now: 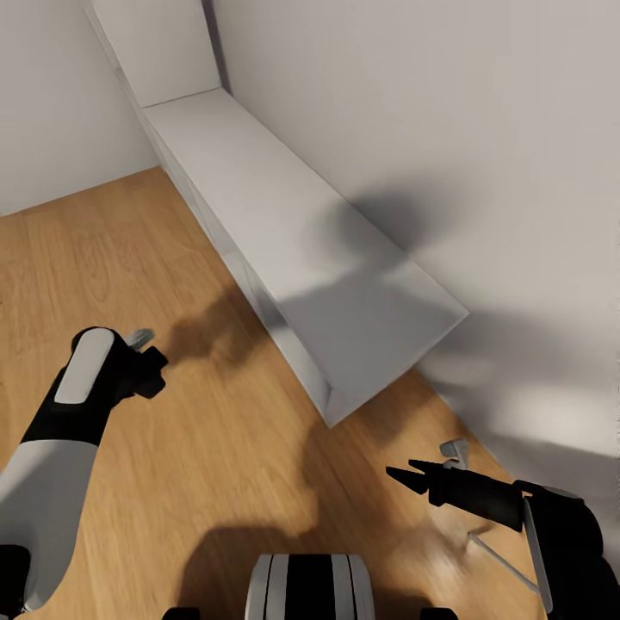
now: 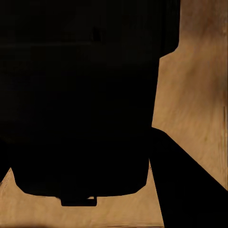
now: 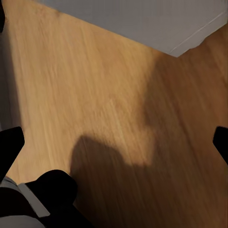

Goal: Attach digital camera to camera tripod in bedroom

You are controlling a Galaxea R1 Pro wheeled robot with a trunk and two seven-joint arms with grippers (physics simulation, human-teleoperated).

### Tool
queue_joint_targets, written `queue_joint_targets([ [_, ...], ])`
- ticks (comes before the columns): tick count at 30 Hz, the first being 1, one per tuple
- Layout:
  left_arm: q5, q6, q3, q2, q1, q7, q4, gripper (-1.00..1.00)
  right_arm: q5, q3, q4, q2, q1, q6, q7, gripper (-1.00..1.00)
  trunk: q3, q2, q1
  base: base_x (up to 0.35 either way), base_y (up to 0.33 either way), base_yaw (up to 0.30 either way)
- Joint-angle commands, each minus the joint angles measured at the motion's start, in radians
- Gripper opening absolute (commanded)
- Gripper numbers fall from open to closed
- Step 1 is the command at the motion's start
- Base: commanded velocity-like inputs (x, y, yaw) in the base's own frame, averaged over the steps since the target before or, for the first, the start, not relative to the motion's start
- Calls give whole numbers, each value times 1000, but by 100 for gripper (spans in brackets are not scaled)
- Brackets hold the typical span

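Observation:
A black body, seemingly the digital camera [image 2: 80, 95], sits right in front of the left wrist camera and partly hides the fingers there. In the head view my left gripper [image 1: 148, 368] hovers low over the wood floor at the left, closed around that dark lump. My right gripper [image 1: 406, 473] hangs over the floor at the lower right, pointing left. In the right wrist view its fingertips [image 3: 9, 145] stand wide apart at the picture's edges with nothing between them. The camera tripod is out of view.
A long, low white cabinet [image 1: 284, 232] runs along the pale wall [image 1: 448, 129] from the far corner to mid-right. Light wood floor [image 1: 112, 250] lies open to its left. A thin pale rod [image 1: 504, 560] crosses beside my right forearm; I cannot identify it.

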Motion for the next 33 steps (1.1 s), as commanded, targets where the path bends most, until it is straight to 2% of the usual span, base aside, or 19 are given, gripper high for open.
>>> queue_joint_targets([
  [1,5,25,1,0,0,6,-12,-100,10,-2,-1,0,-1,6,10,100,3,0,-1,0,0,0],
  [3,5,58,1,1,1,5,-40,-100,10,-2,-1,0,-1,6,10,100,11,0,-1,0,0,0],
  [5,5,138,1,2,3,-6,-118,-100,10,-1,-1,0,-1,6,10,100,19,1,-2,0,0,0],
  [8,5,183,1,2,5,-14,-163,-100,10,0,-1,0,-1,6,10,100,30,2,-4,0,0,0],
  [16,9,248,0,1,10,-22,-212,-100,10,3,-1,0,-1,6,10,100,61,4,-7,0,0,0],
  [23,8,258,-14,0,33,-70,-218,-100,12,6,-1,0,-1,6,9,100,88,5,-10,0,0,0],
  [28,3,257,-65,1,71,-150,-233,-100,13,1,-1,0,-1,6,9,100,108,6,-13,0,0,0],
  [29,-3,254,-78,1,94,-179,-252,-100,13,0,-1,0,-1,6,9,100,112,7,-13,0,0,0],
  [33,-31,249,-87,0,134,-204,-286,-100,13,0,-1,0,-1,5,9,100,127,7,-15,0,0,0],
])
